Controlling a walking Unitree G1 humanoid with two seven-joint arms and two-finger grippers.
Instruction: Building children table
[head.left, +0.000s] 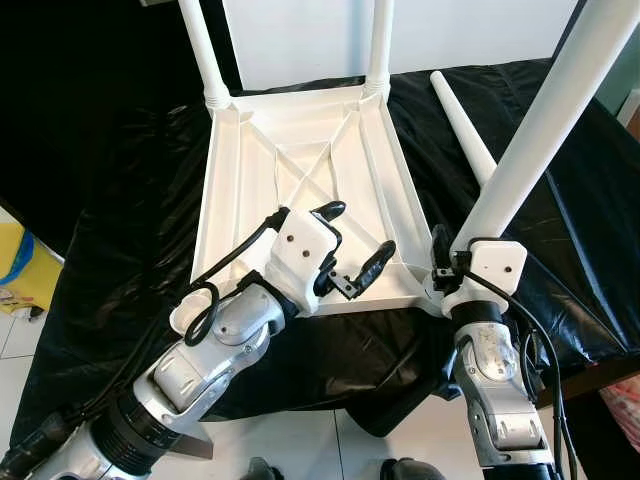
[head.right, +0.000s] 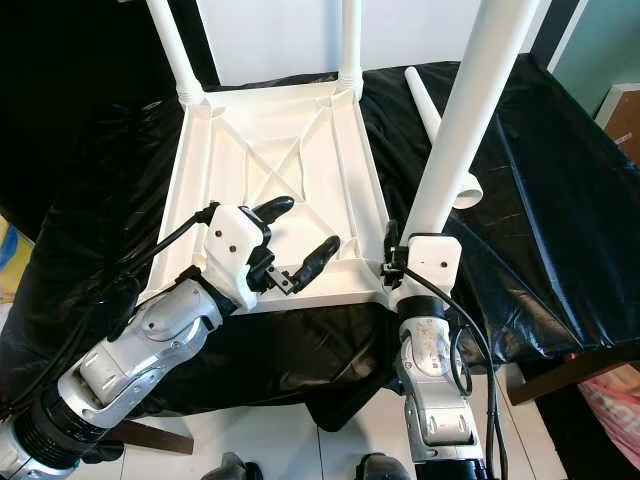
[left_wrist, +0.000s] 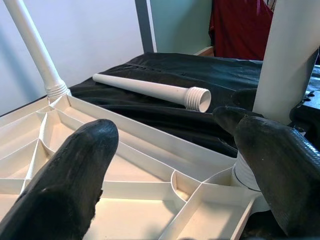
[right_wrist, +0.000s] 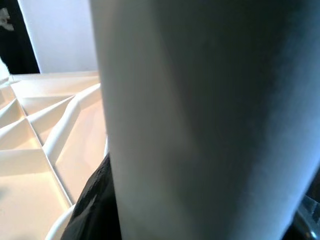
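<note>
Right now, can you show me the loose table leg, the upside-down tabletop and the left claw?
loose table leg (head.left: 462, 128): left eye view, middle of its shaft.
upside-down tabletop (head.left: 222, 195): left eye view, its left rim.
left claw (head.left: 352, 239): left eye view, between its fingertips.

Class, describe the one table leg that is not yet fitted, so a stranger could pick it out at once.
Start at the white tabletop lying upside down on the black cloth. Just beyond its right edge, the loose leg lies flat on the cloth. The other legs stand upright in the corners, one held by the right gripper; this one lies alone, its threaded end bare.
</note>
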